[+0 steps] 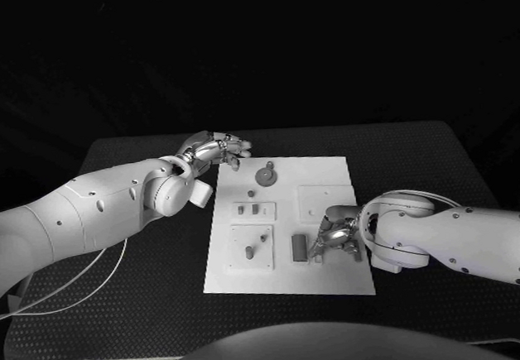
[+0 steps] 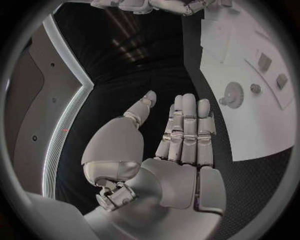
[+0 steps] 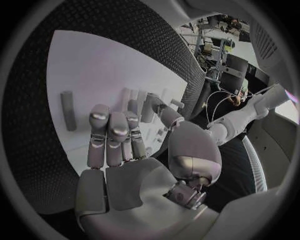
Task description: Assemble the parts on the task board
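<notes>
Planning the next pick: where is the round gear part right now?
Head view: the gear part lies on the task board's far end, just right of the left hand.

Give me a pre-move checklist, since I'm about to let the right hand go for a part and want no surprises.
1. Right hand free: ok in the right wrist view, fingers extended, nothing between them.
2. Left hand clear of the work area: ok, it is at the task board's far left corner, holding nothing.
3. Grey bar part reachable: ok, it lies flat beside the right hand.
4. Round geared part seated: cannot tell.
5. Board square on the black table: ok, all of it lies on the table.
</notes>
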Action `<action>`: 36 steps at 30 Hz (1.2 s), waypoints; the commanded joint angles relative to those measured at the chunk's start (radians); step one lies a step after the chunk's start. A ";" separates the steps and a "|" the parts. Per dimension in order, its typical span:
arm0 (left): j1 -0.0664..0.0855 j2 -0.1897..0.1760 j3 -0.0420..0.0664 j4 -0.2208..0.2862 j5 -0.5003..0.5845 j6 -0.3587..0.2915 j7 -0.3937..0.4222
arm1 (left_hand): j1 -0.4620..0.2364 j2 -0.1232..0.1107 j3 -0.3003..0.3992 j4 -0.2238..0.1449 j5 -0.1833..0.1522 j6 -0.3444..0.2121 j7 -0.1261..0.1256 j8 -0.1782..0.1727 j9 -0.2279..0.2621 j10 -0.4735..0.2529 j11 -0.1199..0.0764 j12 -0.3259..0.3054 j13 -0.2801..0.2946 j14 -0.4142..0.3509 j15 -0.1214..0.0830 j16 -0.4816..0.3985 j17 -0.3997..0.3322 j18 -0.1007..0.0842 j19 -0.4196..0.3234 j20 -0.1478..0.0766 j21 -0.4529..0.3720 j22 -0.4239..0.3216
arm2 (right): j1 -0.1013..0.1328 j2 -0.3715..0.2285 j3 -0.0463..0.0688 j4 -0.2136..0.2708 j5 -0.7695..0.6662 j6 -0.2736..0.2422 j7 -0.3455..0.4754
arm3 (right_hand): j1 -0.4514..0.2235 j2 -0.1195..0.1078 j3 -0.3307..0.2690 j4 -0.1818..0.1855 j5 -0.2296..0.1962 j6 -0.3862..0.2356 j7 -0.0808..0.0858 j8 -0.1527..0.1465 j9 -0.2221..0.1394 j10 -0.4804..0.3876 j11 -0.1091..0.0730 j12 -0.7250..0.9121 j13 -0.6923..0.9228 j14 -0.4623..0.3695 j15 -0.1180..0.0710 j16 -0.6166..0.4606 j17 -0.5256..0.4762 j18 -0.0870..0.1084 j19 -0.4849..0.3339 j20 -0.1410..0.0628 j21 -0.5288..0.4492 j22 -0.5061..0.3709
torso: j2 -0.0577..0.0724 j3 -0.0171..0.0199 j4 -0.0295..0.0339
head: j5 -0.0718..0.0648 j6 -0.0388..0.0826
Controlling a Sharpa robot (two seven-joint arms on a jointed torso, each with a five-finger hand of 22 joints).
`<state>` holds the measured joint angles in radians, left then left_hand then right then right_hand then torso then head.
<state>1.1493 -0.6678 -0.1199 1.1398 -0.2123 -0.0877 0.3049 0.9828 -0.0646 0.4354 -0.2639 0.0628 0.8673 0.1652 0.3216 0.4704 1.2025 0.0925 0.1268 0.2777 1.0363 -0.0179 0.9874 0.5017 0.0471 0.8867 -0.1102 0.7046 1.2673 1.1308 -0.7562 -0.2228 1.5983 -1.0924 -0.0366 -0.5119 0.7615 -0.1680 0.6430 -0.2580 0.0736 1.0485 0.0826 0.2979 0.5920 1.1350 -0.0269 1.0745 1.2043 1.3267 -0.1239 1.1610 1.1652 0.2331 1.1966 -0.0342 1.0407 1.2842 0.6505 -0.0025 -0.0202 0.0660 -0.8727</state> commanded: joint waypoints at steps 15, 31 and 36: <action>0.001 0.005 0.000 0.004 -0.002 0.008 0.010 | -0.001 -0.003 0.001 0.000 -0.007 -0.003 0.001 -0.001 0.000 -0.004 -0.001 0.006 -0.001 -0.003 0.003 -0.003 0.001 0.015 0.001 -0.003 -0.006 0.002 | 0.089 -0.122 0.041 -0.001 0.012 -0.026 0.028 | 0.050 -0.001 0.016 0.023 -0.016 -0.044 0.016 -0.016 0.004 0.052 0.015 0.075 0.059 0.008 0.008 0.006 0.000 0.029 0.013 -0.010 0.012 -0.004 | 0.000 0.0001 -0.0020 | -0.025 0.023; 0.001 -0.011 0.000 0.010 -0.005 0.011 0.005 | -0.002 -0.001 0.001 0.000 -0.007 0.001 -0.001 0.002 0.002 -0.002 -0.001 0.008 0.000 -0.002 0.003 -0.002 0.003 0.015 0.002 -0.003 -0.007 0.004 | 0.065 -0.203 0.029 0.028 -0.092 0.126 -0.045 | 0.030 -0.015 0.005 0.031 -0.025 -0.046 0.019 -0.017 0.006 0.015 0.019 0.032 0.032 0.002 0.014 0.001 -0.004 0.027 -0.003 0.003 0.012 -0.002 | 0.001 0.0015 -0.0023 | -0.055 0.027; 0.001 -0.010 0.000 0.012 -0.006 0.015 0.005 | -0.002 -0.002 0.001 0.000 -0.006 0.002 -0.001 0.002 0.002 -0.002 -0.002 0.008 0.000 -0.002 0.003 -0.002 0.003 0.015 0.003 -0.003 -0.007 0.004 | 0.037 -0.200 0.024 0.039 -0.129 0.091 -0.060 | 0.023 -0.008 0.000 0.038 -0.025 -0.039 0.017 -0.013 0.007 0.023 0.017 0.038 0.036 0.002 0.013 0.001 -0.004 0.028 -0.005 0.005 0.014 -0.001 | 0.000 0.0013 -0.0005 | -0.059 0.025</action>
<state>1.1493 -0.6797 -0.1204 1.1483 -0.2139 -0.0874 0.3045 0.9828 -0.0645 0.4354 -0.2639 0.0628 0.8663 0.1641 0.3216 0.4704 1.2014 0.0905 0.1309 0.2779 1.0363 -0.0179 0.9874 0.5036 0.0471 0.8859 -0.1094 0.7046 1.2704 1.1742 -0.9581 -0.1976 1.6352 -1.1664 0.0425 -0.5454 0.7896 -0.1760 0.6422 -0.2265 0.0534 1.0049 0.0997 0.2864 0.5985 1.1557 -0.0087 1.1112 1.2383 1.3301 -0.1175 1.1617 1.1622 0.2362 1.1965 -0.0305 1.0490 1.2816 0.6511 -0.0011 -0.0223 0.0092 -0.8469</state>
